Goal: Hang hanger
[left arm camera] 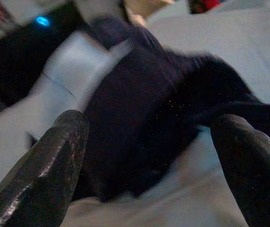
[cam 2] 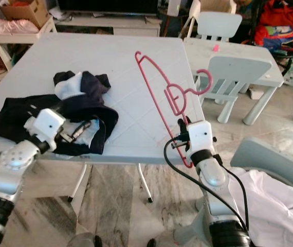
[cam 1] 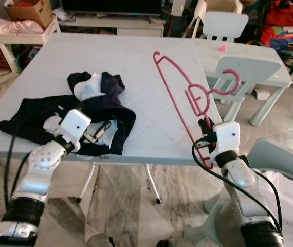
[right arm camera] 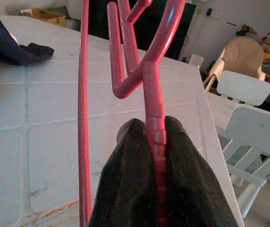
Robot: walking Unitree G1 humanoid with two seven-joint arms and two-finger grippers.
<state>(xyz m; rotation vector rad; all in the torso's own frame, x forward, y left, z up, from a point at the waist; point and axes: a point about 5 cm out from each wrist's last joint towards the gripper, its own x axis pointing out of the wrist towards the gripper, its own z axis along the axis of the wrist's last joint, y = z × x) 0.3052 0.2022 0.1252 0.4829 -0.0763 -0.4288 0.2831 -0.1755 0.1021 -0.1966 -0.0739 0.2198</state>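
Because the hanger [cam 1: 180, 90] is a thin frame of moulded pink plastic, it should handle as light and stiff, with smooth bars that could pivot or slip between the fingers if it is swung quickly. It looks strong enough for a firm pinch, though a hard knock on a thin bar could probably crack it. The best hold is on a straight bar near one end, which leaves the hook free for hanging.

The right gripper [right arm camera: 156, 137] is clenched on exactly such a bar: in the right wrist view both black fingers press against a ribbed pink strut with no gap between them. The hanger stands tilted above the right-hand edge of the counter [cam 1: 136, 56], with its hook near the back of a pale chair [cam 1: 249, 67] beyond that edge.

The left gripper [left arm camera: 149, 156] is spread wide and grasps nothing. It is over the dark garment [cam 1: 92, 110], which lies crumpled on the near left part of the counter, and whether its fingertips touch the cloth cannot be told.
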